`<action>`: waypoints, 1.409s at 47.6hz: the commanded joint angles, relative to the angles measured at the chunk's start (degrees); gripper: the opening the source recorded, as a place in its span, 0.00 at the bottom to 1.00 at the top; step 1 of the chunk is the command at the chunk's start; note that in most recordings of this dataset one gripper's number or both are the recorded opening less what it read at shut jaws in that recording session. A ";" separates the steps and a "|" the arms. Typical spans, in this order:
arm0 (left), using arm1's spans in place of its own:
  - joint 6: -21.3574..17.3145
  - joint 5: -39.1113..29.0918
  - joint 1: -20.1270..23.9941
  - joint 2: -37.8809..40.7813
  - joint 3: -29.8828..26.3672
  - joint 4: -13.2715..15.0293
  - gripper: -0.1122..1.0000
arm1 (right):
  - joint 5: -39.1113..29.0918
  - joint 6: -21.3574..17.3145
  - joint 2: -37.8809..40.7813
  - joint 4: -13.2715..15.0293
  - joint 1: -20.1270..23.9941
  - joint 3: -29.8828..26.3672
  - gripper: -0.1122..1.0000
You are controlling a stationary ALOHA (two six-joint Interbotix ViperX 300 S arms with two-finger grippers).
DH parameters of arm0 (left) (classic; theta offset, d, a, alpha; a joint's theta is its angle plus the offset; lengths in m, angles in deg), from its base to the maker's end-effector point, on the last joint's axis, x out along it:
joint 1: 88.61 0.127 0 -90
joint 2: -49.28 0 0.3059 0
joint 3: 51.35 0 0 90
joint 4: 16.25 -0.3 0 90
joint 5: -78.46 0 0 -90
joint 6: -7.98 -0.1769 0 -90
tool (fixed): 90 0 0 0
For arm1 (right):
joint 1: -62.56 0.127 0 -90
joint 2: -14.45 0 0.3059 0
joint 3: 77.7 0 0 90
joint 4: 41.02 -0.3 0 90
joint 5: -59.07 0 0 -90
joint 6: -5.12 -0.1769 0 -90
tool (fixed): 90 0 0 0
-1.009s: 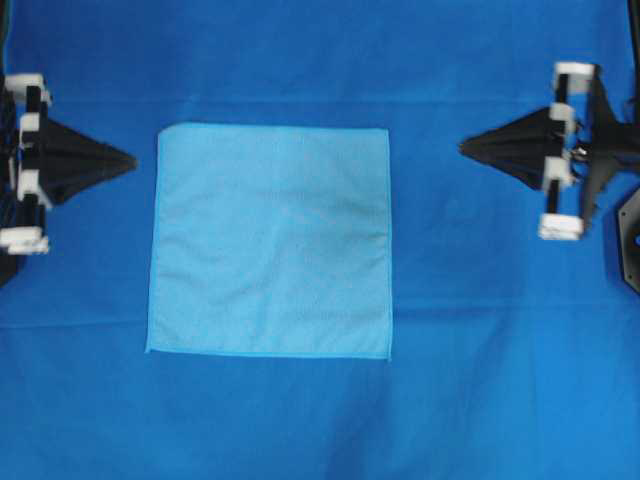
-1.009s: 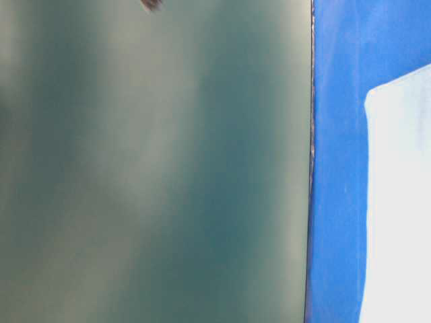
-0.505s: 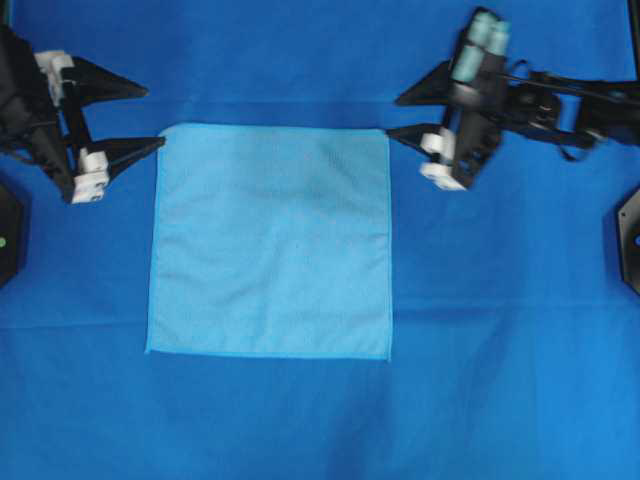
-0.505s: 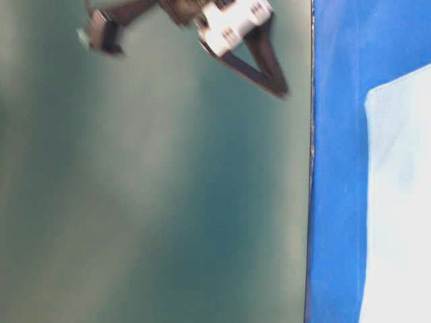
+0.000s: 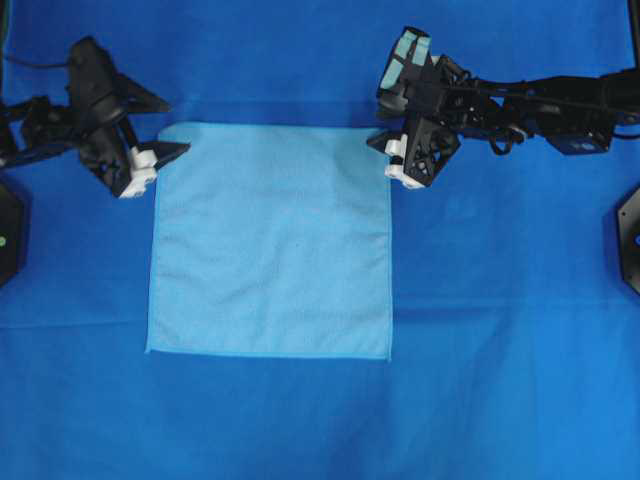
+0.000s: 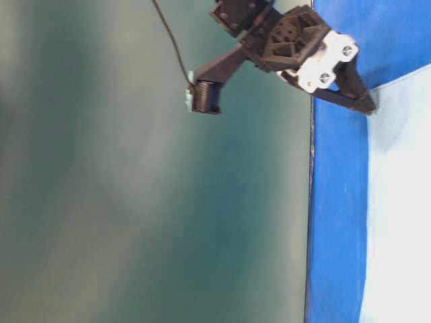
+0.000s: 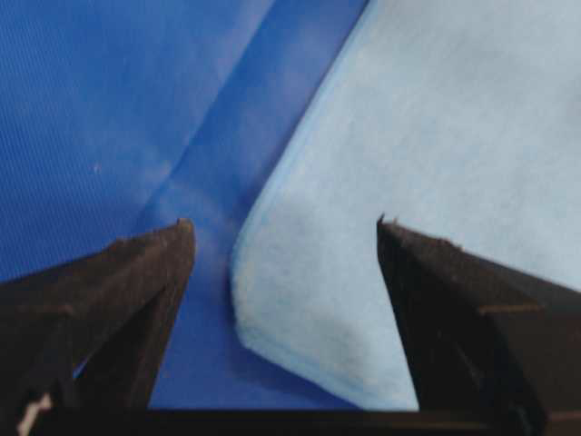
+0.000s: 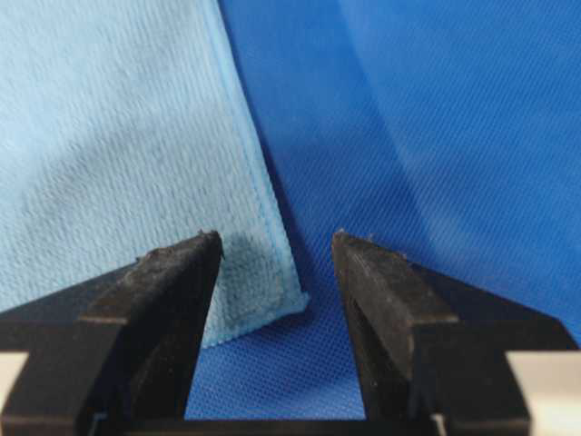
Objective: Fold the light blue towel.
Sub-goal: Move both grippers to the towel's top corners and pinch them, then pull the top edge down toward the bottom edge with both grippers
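Left gripper [image 5: 165, 128]: jaws wide; left wrist view shows light blue towel [image 5: 270, 240] corner between tips, unclamped. Right gripper [image 5: 381, 124]: jaws wide; overhead hides gap, right wrist view shows opposite corner between tips. Towel flat on royal-blue cloth [image 5: 500, 330].

No readable text — no labels, no numbers

The towel [image 5: 270, 240] lies flat on the cloth [image 5: 500, 350] beneath me. My left gripper [image 5: 168, 128] sits at the towel's far left corner, my right gripper [image 5: 385, 125] at its far right corner, each straddling its corner.
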 commanded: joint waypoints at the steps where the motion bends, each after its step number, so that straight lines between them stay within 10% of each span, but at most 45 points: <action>1: 0.00 0.18 1.05 1.41 -1.49 0.09 0.78 | 0.44 0.00 -0.35 0.18 -0.44 -0.97 0.62; 10: -0.79 -1.85 0.70 2.90 -1.49 0.09 0.46 | 0.26 0.09 -0.18 0.88 -0.44 -0.88 0.52; 18: -1.67 -3.60 -0.88 2.99 -1.49 0.09 0.12 | 0.09 0.09 -0.09 1.32 -0.44 -0.79 0.12; 67: -6.42 -14.33 -3.34 -9.76 -2.29 0.09 0.12 | -3.96 -1.05 -8.09 1.05 1.85 -0.62 0.12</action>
